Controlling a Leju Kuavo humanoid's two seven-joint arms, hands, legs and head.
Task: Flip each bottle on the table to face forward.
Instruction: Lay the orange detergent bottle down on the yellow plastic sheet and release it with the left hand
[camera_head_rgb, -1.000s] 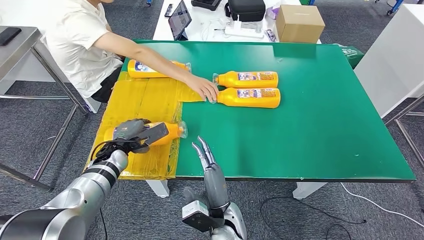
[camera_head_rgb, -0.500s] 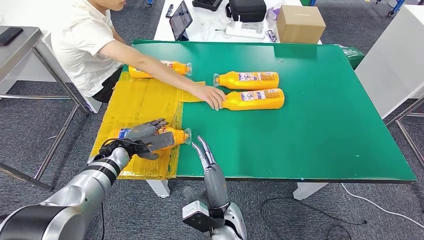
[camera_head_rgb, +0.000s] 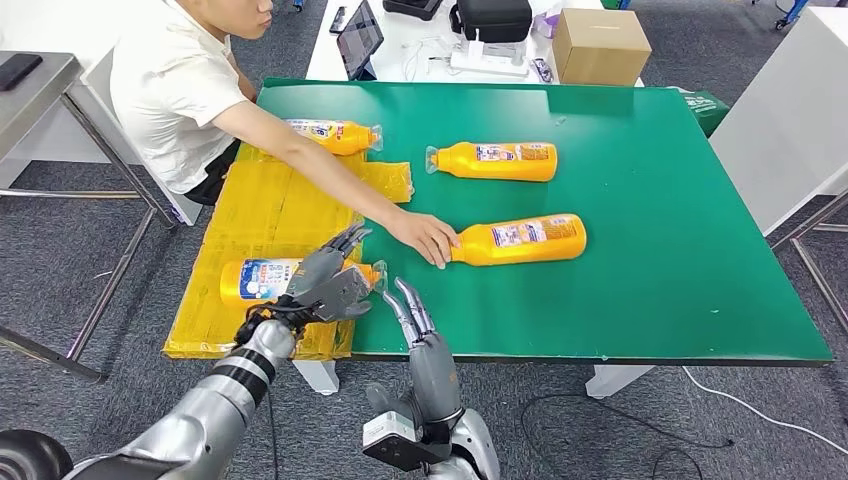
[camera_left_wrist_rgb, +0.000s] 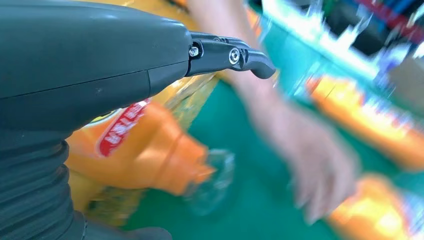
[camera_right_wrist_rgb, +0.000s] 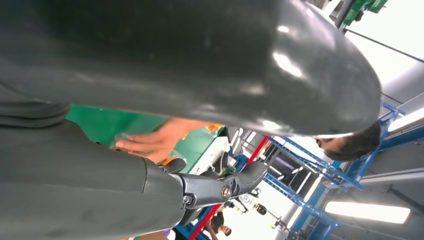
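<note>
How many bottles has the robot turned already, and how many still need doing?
Done: the nearest bottle lies label up on the yellow sheet, and the far-left one is front label up too, so two look turned. In hand: nothing. The left robot hand is spread open over the nearest bottle's neck, and the right robot hand waits at the table edge. Left: two more bottles lie farther back, and a person's hand touches one of them.

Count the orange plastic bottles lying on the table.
4: one under the left hand at, one at the person's hand at, one mid-table, one far left.
</note>
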